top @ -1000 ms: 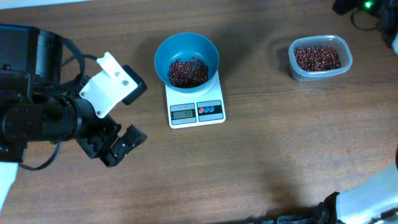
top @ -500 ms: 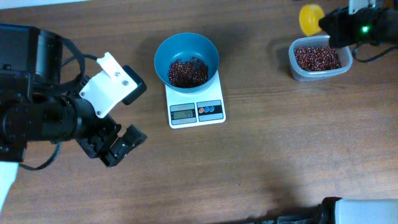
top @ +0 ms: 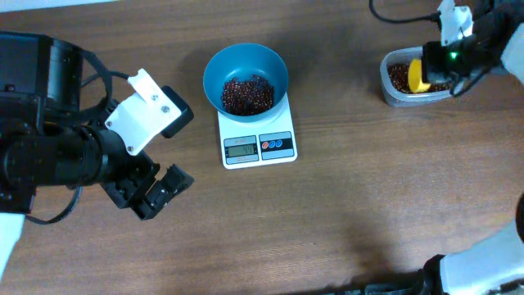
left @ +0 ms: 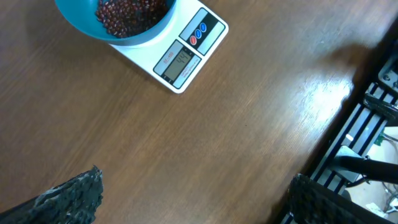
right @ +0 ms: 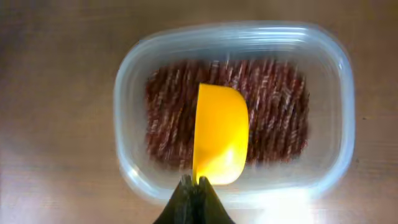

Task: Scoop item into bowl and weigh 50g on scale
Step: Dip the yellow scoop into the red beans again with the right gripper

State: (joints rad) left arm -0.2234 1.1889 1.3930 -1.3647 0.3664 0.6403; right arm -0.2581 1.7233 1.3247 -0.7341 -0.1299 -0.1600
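Note:
The teal bowl [top: 246, 78] holds a heap of red-brown beans [top: 247, 94] and sits on the white scale [top: 258, 139]; both also show in the left wrist view, bowl [left: 124, 34] and scale [left: 186, 53]. My right gripper [top: 446, 61] is shut on a yellow scoop [right: 219, 135], held over the clear tub [right: 233, 109] of beans [right: 277, 112] at the far right [top: 422, 75]. My left gripper [top: 160, 192] is open and empty, high above the table left of the scale.
The table's right edge with a dark rack [left: 367, 137] shows in the left wrist view. Bare wood [top: 344, 213] lies in front of the scale.
My right arm has come in from the top right with the yellow scoop and now holds it over the tub. The left arm has not moved.

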